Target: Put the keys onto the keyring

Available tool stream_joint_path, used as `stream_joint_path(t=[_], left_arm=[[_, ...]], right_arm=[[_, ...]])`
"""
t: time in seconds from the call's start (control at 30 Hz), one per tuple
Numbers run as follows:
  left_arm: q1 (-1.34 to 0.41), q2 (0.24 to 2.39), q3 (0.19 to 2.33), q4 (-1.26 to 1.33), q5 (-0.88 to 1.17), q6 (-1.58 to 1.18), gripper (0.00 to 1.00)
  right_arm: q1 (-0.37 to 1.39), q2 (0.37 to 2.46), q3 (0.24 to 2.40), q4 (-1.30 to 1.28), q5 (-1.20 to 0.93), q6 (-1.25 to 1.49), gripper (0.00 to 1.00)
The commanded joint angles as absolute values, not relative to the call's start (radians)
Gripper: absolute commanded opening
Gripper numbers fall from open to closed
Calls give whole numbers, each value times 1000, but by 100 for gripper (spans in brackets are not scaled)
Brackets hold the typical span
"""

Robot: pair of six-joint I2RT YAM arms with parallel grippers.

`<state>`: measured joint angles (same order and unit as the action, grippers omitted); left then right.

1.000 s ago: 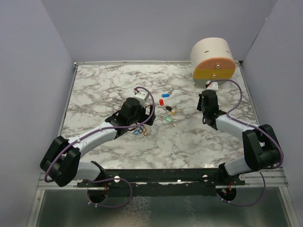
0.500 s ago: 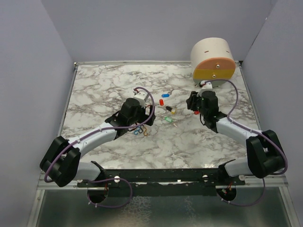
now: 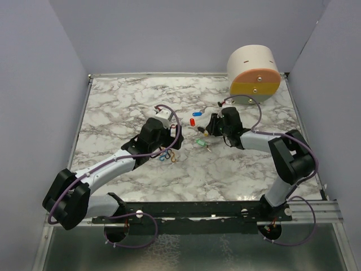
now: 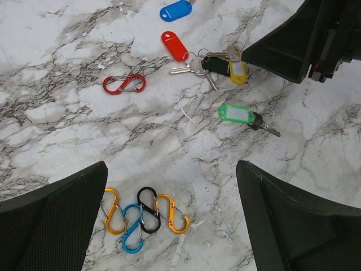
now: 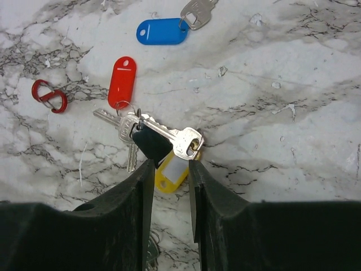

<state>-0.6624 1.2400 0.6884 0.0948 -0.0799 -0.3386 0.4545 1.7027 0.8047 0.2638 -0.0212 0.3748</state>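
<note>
The keys lie mid-table: a blue-tagged one (image 5: 162,31), a red-tagged one (image 5: 122,81), a yellow-tagged one (image 5: 172,172) tangled with a black tag, and a green-tagged one (image 4: 237,113). My right gripper (image 5: 170,165) hovers low over the yellow tag, jaws a narrow gap apart and holding nothing; from above this gripper (image 3: 208,131) is at the key cluster's right side. The keyring (image 4: 141,217), a bunch of linked orange, blue and black loops, rests on the marble below my left gripper (image 4: 172,166), which is wide open above it.
A single red loop (image 4: 124,84) lies apart from the bunch, left of the red tag. A white cylinder with an orange and yellow face (image 3: 254,73) stands at the back right corner. Grey walls enclose the marble table (image 3: 113,107).
My right arm has swung left from near the cylinder to the keys, and its jaws have parted from shut. The left arm shifted only slightly.
</note>
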Motion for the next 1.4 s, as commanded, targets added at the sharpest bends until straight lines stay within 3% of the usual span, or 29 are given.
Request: stream_joint_path(t=[0.0,0.4,0.63,0.97,1.37], left_arm=[[-658,1220,681,115,-111,-342,99],[-658,1243,687,122,-115,-326,99],[-658,1261,690,129,-111,-325,99],[-658,1273,694,133,-111,-324,99],[-657,1284,696,135,-110,-322,99]], right_arm=[[451,1754,871,292,-39,427,31],[449,1811,921,241,35,462,31],[440,1812,914,231,60,473,38],[424,1841,913,249,28,477,37],[417,1858,909,267,15,484,12]])
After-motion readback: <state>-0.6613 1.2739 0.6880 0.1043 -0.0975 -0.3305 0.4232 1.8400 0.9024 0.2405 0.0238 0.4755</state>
